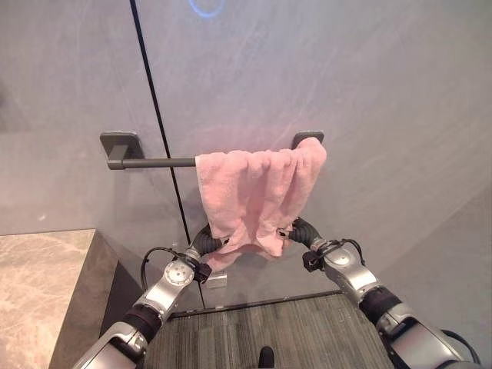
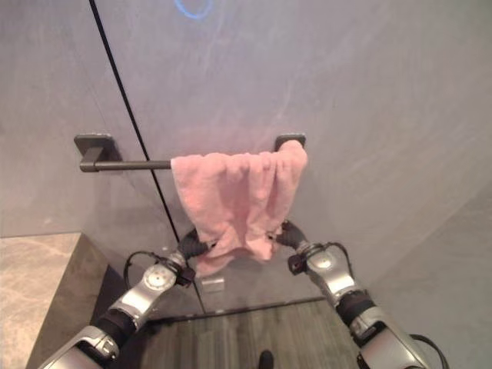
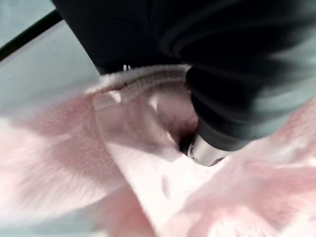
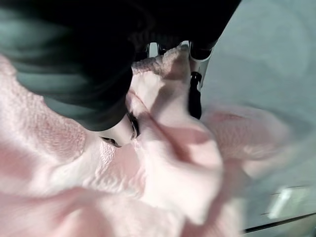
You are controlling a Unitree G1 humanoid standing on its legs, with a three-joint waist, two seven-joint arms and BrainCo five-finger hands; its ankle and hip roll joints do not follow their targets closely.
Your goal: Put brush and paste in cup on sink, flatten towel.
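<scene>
**Asker:** On the wall ahead of you, what hangs there?

**Me:** A pink towel (image 1: 257, 196) draped over a dark towel bar (image 1: 157, 162). It is bunched toward my right end of the bar and covers that end's bracket, with a corner pushed up over it. The left stretch of the bar is bare, out to its left bracket (image 1: 121, 144). The towel falls in uneven folds, and its lower edge is ragged instead of level.

**Asker:** Where are your hands?

**Me:** Both are up at the towel's lower edge. My left hand (image 1: 206, 241) meets the lower left corner, and my right hand (image 1: 302, 231) meets the lower right corner. The cloth sags between them.

**Asker:** Are your fingers closed on it?

**Me:** On the right, yes. In my right wrist view a fold of towel (image 4: 168, 148) passes between my thumb and my fingers (image 4: 195, 94), so I have the cloth pinched. On the left they are closed on it too. In my left wrist view the towel (image 3: 148, 163) lies against my dark cover and wraps over the hand, hiding the fingers.

**Asker:** What else is around?

**Me:** A grey wall (image 1: 369, 84) with a thin black vertical seam (image 1: 157, 115) running behind the bar. A stone counter (image 1: 38, 284) sits at my lower left, and a dark ribbed mat (image 1: 292, 330) lies on the floor below.
</scene>
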